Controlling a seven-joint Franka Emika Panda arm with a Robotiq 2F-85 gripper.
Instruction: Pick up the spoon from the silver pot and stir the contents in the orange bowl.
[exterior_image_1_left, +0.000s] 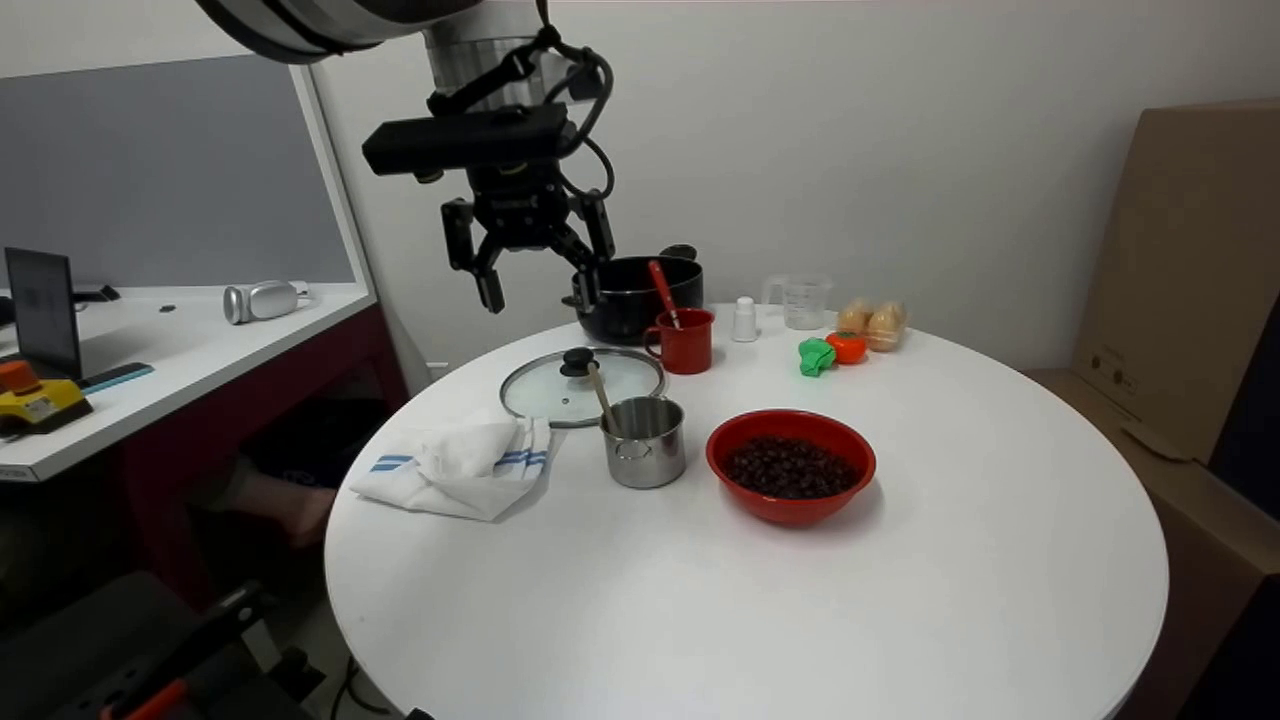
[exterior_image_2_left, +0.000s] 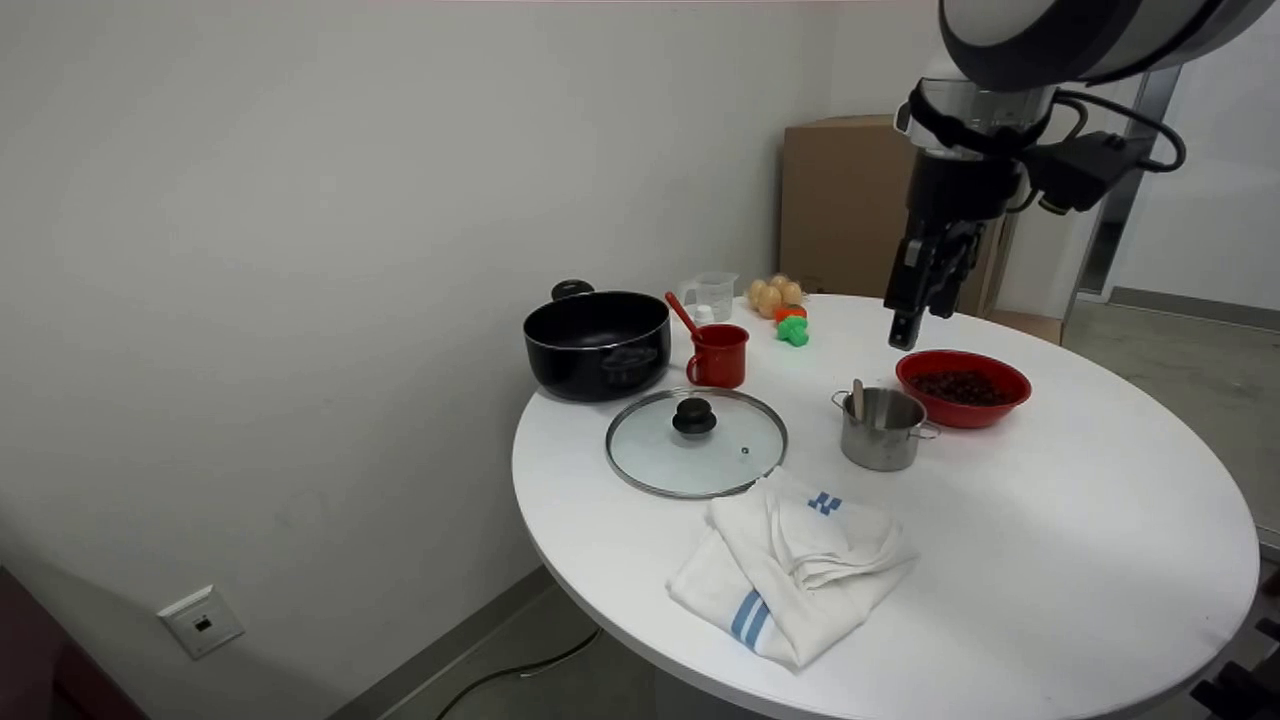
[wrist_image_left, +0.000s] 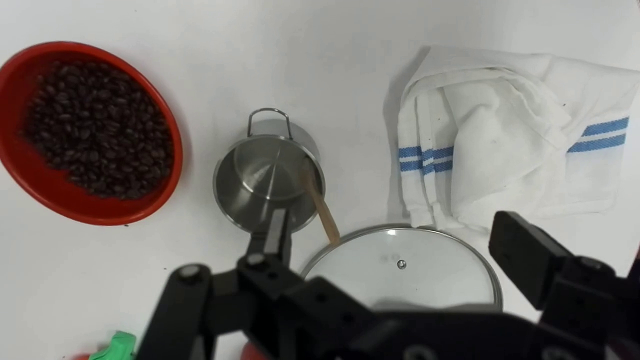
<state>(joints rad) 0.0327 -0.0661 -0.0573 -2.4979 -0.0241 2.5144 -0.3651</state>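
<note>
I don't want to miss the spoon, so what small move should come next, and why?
I'd probably ease the gripper sideways toward the spoon, which leans out of the silver pot and, in the wrist view, appears off-centre between the open jaws.

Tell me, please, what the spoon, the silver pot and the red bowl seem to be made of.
Spoon: probably wood, matte, judging by its dull tan colour.
Silver pot: metal, likely steel, polished, with bright streaks inside.
Red bowl: perhaps plastic, smooth, with even colour; enamelled metal remains possible.
</note>
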